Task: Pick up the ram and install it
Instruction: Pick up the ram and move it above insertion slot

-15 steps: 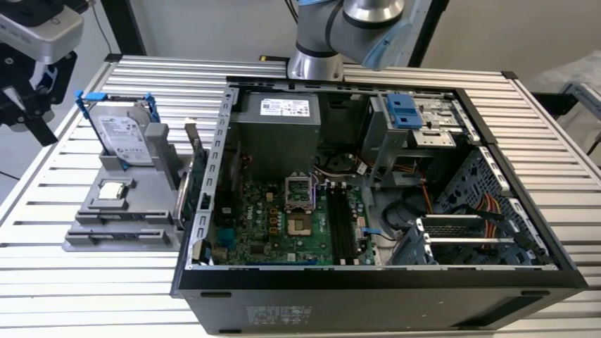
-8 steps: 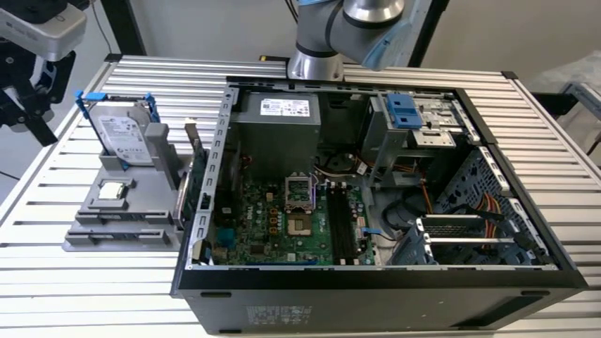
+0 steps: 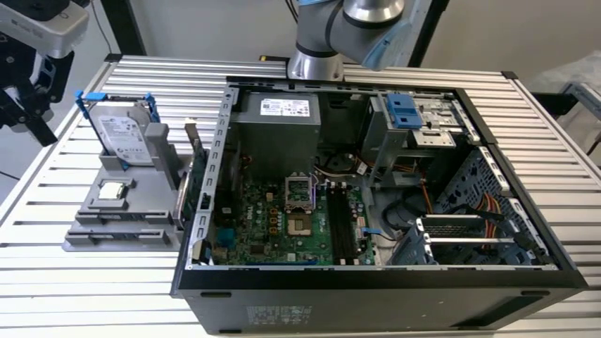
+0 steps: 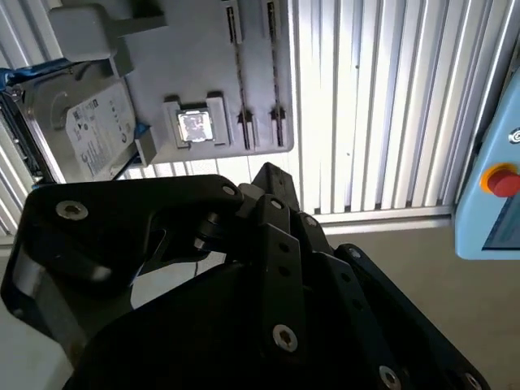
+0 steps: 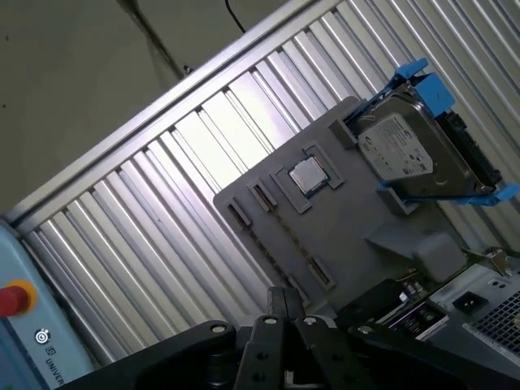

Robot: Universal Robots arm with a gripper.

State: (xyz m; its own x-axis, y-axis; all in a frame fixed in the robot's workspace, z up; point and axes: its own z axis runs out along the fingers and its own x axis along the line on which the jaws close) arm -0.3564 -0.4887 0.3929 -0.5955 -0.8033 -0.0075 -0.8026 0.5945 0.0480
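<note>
Pincer [image 5: 282,296] closed and empty, well out from the computer case [image 3: 376,279], and the ram [image 3: 194,151] stands on edge in the grey holder beside the case, end-on to the case wall nearest it.

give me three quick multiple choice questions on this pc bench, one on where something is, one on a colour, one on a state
1. Where does the hard drive stand?
A) in the grey holder on the table, on the exterior view's left of the computer case
B) inside the case
C) on the floor

2. What colour is the hard drive's frame?
A) red
B) blue
C) yellow

3. How is the computer case?
A) closed
B) lying open, motherboard exposed
C) standing upright

Answers:
1 A, the drive sits upright in the holder beside the case.
2 B, blue bars wrap the drive.
3 B, the board shows through the open side.
</note>
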